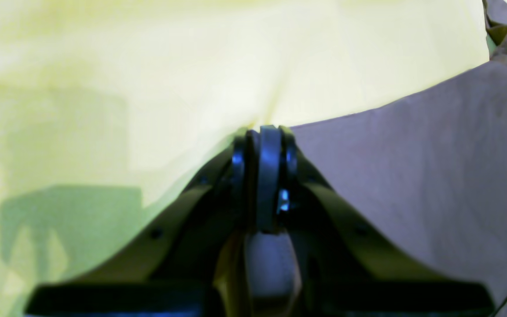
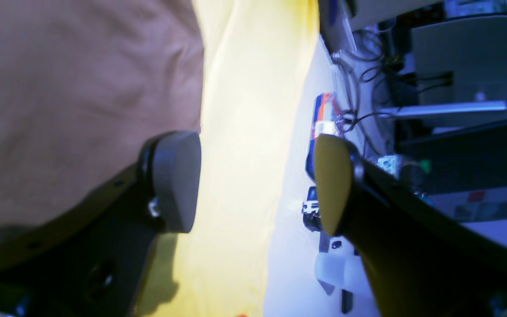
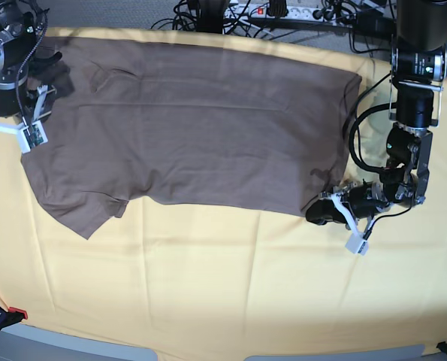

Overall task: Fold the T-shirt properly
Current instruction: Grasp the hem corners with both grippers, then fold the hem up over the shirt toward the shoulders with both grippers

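Observation:
The taupe T-shirt (image 3: 193,135) lies spread flat on the yellow cloth (image 3: 223,286), reaching from the far left to the right of the base view. My left gripper (image 3: 318,213) sits low at the shirt's near right corner. In the left wrist view its fingers (image 1: 267,145) are pressed together right at the edge of the T-shirt (image 1: 412,176), with fabric pinched between them. My right gripper (image 3: 13,131) hovers at the shirt's far left end. In the right wrist view it (image 2: 258,180) stands wide open, one pad (image 2: 176,180) over the T-shirt (image 2: 60,88), nothing between the fingers.
Cables and a power strip (image 3: 283,11) run along the table's back edge. A black clamp with a red tip (image 3: 4,316) sits at the near left corner. Beyond the yellow cloth (image 2: 244,132), a blue and orange object (image 2: 324,114) and wires lie on the white surface.

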